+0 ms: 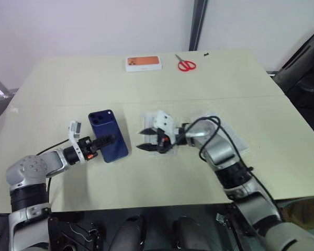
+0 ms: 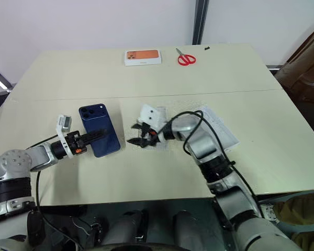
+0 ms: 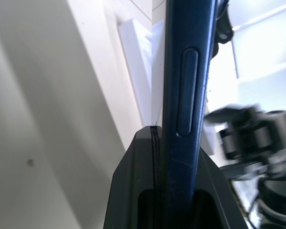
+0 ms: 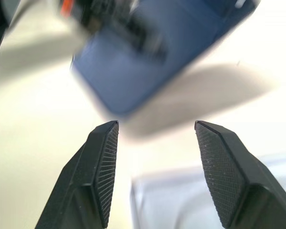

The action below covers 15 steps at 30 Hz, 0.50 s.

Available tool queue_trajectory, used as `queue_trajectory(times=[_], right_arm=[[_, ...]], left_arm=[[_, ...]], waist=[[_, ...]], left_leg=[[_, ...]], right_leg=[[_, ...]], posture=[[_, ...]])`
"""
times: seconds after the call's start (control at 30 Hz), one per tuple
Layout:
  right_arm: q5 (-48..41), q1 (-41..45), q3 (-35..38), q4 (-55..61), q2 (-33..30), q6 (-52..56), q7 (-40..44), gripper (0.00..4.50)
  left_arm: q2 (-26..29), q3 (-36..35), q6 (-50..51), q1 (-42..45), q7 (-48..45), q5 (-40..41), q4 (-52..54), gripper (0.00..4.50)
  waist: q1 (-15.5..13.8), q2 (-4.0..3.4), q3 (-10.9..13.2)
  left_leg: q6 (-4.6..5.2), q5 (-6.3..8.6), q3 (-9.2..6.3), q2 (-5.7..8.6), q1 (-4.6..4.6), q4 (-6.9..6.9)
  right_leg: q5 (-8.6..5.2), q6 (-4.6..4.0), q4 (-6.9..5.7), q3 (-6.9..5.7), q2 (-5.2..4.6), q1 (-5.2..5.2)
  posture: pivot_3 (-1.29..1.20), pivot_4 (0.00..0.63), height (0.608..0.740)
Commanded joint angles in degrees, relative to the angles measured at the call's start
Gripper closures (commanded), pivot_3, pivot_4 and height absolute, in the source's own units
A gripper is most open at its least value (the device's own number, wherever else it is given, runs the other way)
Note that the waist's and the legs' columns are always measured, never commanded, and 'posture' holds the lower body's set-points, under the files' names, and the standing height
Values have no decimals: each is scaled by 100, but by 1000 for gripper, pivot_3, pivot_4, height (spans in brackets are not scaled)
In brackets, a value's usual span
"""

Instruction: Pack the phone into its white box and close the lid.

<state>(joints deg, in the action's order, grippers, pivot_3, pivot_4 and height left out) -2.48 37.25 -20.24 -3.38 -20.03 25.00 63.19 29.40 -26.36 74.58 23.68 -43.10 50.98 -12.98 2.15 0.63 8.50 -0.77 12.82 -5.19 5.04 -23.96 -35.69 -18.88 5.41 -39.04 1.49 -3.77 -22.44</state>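
My left gripper is shut on the phone, a dark navy handset with its camera cluster at the far corner. It holds the phone flat, a little above the table, left of centre. In the left wrist view the phone's edge sits clamped between the black fingers. My right gripper is open just right of the phone, fingertips pointing at it, with nothing between them. The white box lies flat under my right forearm, partly hidden. I cannot tell the lid apart from it.
A white-and-orange flat box and red scissors lie near the far edge of the beige table. A black cable loops over my right wrist. Open tabletop lies to the left and right.
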Motion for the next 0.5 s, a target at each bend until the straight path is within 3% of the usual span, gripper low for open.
queue_trajectory(times=[0.03,0.33,0.43,0.5], right_arm=[[46,-171,-193,279,-365,-479,306,1723],[240,-226,-264,-249,-623,-996,211,1723],[334,-248,-323,-375,-628,-1101,189,2551],[260,-270,-310,-358,-606,-1041,247,3492]], left_arm=[[27,-193,36,248,45,285,61,4500],[-123,-69,-65,278,211,303,141,4500],[-157,-40,-107,255,257,290,198,4500],[-181,-48,-88,261,300,319,221,4500]], waist=[[7,3,1],[19,7,5],[13,8,4],[3,8,4]], left_leg=[[0,0,0,0,-4,0],[-25,-15,0,-2,-15,-3],[-26,-15,1,-2,-15,-6],[-26,-15,0,-2,-15,-9]], right_leg=[[0,0,0,0,0,6],[0,0,-1,0,2,2],[0,0,-2,0,1,3],[0,0,-2,0,1,5]], posture=[[0,150,734],[0,150,734],[0,150,734],[0,150,734]])
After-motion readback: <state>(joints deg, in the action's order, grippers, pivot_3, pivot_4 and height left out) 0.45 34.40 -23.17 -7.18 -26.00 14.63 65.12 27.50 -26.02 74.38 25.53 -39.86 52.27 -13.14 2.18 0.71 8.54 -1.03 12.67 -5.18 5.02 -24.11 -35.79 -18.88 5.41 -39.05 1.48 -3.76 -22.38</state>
